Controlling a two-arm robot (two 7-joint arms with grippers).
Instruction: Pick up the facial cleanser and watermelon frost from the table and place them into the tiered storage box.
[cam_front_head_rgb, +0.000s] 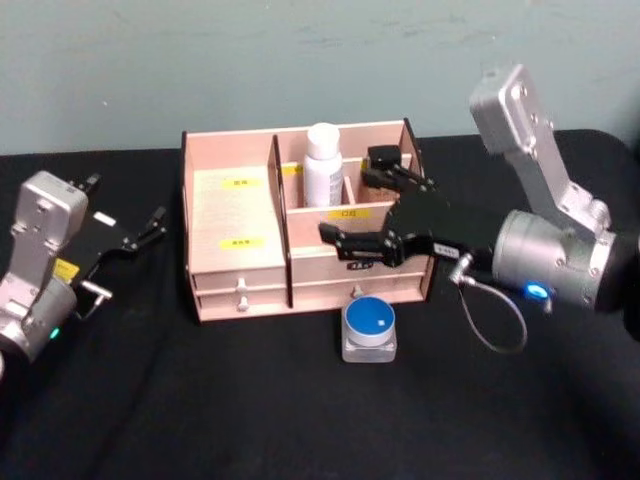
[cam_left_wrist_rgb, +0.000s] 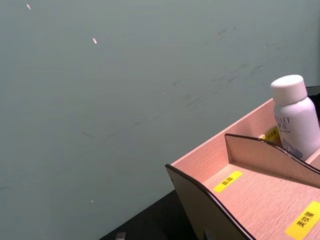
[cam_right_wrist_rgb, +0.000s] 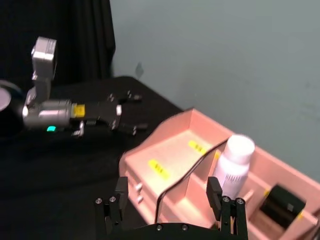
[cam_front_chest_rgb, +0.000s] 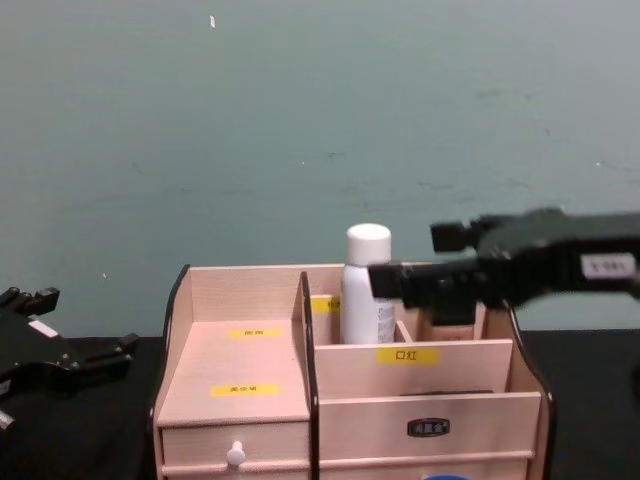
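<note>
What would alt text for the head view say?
A white bottle stands inside the tiered storage box, the open right gripper hovering over the box's right half. A blue-lidded jar sits on the table in front; the left gripper rests at left.

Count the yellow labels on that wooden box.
5 labels: two on the light wooden stepped box's left tiers, one beside the white bottle, one on the divider before it, one behind the black-capped bottle. The black right pincer may hide more.
</note>
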